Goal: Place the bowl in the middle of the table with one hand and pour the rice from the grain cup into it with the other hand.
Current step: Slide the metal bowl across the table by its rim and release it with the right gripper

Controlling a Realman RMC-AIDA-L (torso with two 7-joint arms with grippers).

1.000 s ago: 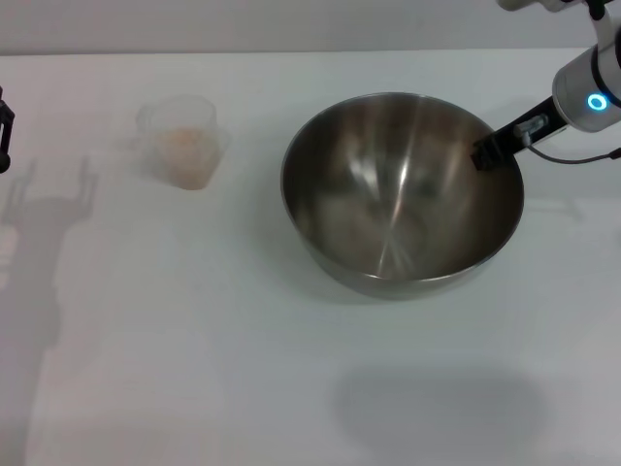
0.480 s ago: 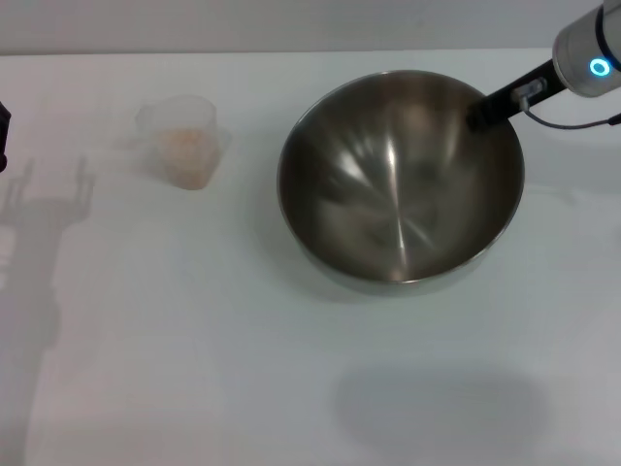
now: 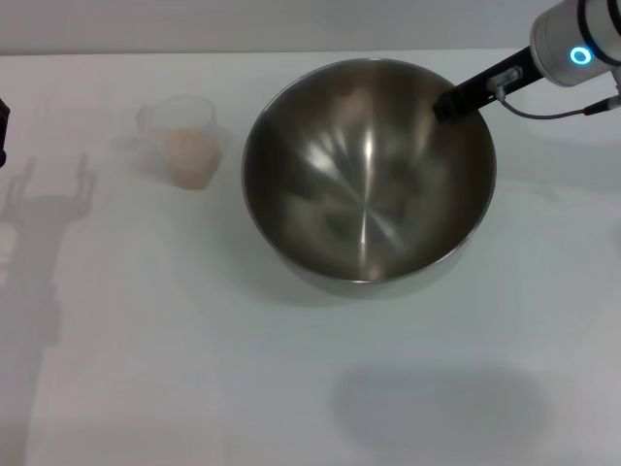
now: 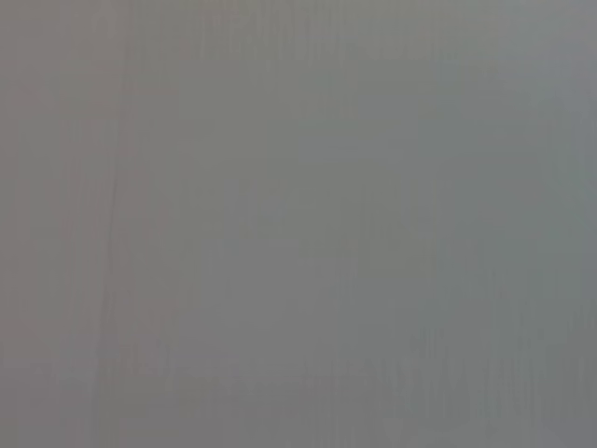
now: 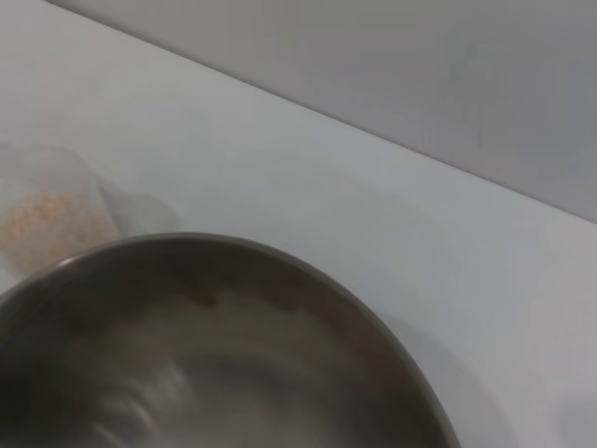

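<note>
The steel bowl is near the middle of the white table, tilted, with its shiny inside empty. My right gripper is shut on its far right rim. The clear grain cup stands upright to the left of the bowl, apart from it, with pale rice in it. The right wrist view shows the bowl up close and the cup beyond it. My left gripper only shows as a dark sliver at the left edge, away from the cup. The left wrist view is plain grey.
The arms' shadows fall on the table at the left and at the front right. The table's far edge meets a grey wall just behind the bowl and cup.
My right gripper has carried the bowl to the left, toward the cup, and tilted it up. The cup and the left arm have not moved.
</note>
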